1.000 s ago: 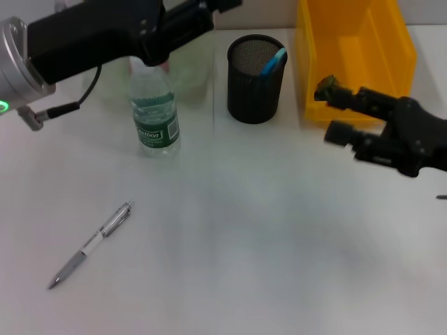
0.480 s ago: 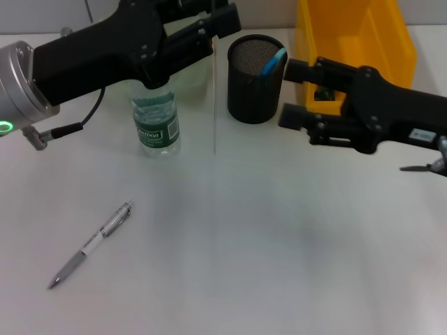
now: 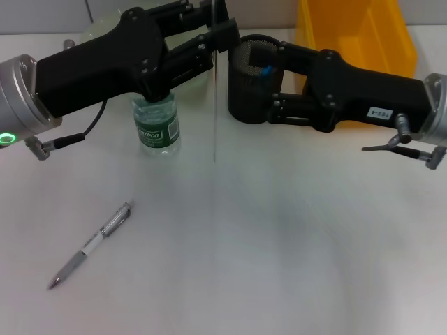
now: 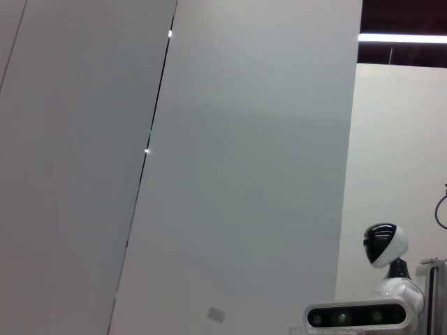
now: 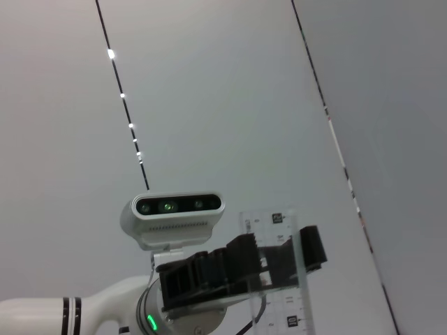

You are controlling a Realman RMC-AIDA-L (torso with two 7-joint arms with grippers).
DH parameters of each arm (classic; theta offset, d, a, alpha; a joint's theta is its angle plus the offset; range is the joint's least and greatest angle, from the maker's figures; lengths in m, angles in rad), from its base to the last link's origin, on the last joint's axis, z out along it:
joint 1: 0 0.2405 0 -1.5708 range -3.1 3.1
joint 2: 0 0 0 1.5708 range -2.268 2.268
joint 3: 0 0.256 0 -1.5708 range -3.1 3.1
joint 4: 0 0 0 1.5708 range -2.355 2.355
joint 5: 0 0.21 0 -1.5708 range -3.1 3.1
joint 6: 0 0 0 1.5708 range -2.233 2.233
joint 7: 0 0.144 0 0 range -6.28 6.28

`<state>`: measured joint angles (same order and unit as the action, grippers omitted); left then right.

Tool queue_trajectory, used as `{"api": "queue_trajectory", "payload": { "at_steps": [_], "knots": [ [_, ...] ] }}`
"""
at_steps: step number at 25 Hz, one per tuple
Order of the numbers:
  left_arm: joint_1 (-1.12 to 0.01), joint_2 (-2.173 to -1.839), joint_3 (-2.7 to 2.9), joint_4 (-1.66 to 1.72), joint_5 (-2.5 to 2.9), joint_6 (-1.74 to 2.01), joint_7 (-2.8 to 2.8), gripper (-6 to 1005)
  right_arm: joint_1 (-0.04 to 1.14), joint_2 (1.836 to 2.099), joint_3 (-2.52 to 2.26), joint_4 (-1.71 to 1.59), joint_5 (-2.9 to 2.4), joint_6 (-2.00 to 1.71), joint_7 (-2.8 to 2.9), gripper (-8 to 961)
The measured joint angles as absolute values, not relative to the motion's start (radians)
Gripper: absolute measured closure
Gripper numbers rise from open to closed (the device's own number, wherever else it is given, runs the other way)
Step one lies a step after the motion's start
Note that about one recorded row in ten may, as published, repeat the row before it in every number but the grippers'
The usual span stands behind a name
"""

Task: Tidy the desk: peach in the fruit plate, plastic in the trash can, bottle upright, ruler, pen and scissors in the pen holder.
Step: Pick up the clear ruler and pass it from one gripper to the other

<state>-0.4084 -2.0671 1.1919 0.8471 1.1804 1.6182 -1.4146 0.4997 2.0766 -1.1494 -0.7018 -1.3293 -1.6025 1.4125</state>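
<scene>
My left gripper (image 3: 221, 31) is shut on a clear ruler (image 3: 214, 105) that hangs upright, edge-on, between the bottle and the pen holder. The right wrist view shows that same ruler (image 5: 290, 279) clamped in the left gripper (image 5: 279, 255). My right gripper (image 3: 262, 75) is open, reaching across the front of the black mesh pen holder (image 3: 244, 105) toward the ruler. The green-labelled bottle (image 3: 157, 125) stands upright. A grey pen (image 3: 91, 244) lies on the desk at the near left. Peach, plastic and scissors do not show.
A yellow bin (image 3: 356, 42) stands at the back right, behind the right arm. A pale green plate (image 3: 98, 24) is partly hidden behind the left arm. Something blue (image 3: 266, 70) sticks up inside the pen holder. The left wrist view shows wall panels and part of the right arm with its camera.
My right arm has swung left from beside the yellow bin to in front of the pen holder. The left arm has shifted slightly right with the ruler.
</scene>
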Motion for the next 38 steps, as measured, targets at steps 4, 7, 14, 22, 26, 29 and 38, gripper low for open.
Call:
{"api": "queue_trajectory", "payload": {
  "at_steps": [4, 7, 14, 22, 26, 29, 38],
  "knots": [
    [-0.401, -2.068, 1.189, 0.847, 1.179, 1.621, -1.413, 613, 0.515, 2.077, -1.174, -0.710, -1.338, -1.596, 1.454, 129],
    [-0.399, -2.069, 1.188, 0.846, 1.178, 1.621, -1.413, 613, 0.524, 2.077, -1.179, -0.710, -1.341, -1.600, 1.474, 129],
    [-0.403, -2.069, 1.192, 0.825, 1.176, 1.625, -1.399, 614, 0.532, 2.077, -1.201, -0.711, -1.341, -1.597, 1.477, 128],
    [-0.407, -2.070, 1.192, 0.820, 1.175, 1.647, -1.399, 613, 0.558, 2.083, -1.215, -0.706, -1.341, -1.580, 1.478, 129],
    [-0.408, -2.071, 1.193, 0.819, 1.175, 1.648, -1.399, 613, 0.571, 2.083, -1.234, -0.704, -1.340, -1.579, 1.473, 129],
    [-0.408, -2.071, 1.193, 0.816, 1.175, 1.649, -1.399, 612, 0.577, 2.084, -1.256, -0.704, -1.335, -1.572, 1.471, 129],
    [-0.408, -2.070, 1.191, 0.816, 1.175, 1.649, -1.399, 613, 0.572, 2.085, -1.252, -0.704, -1.334, -1.571, 1.469, 132]
  ]
}}
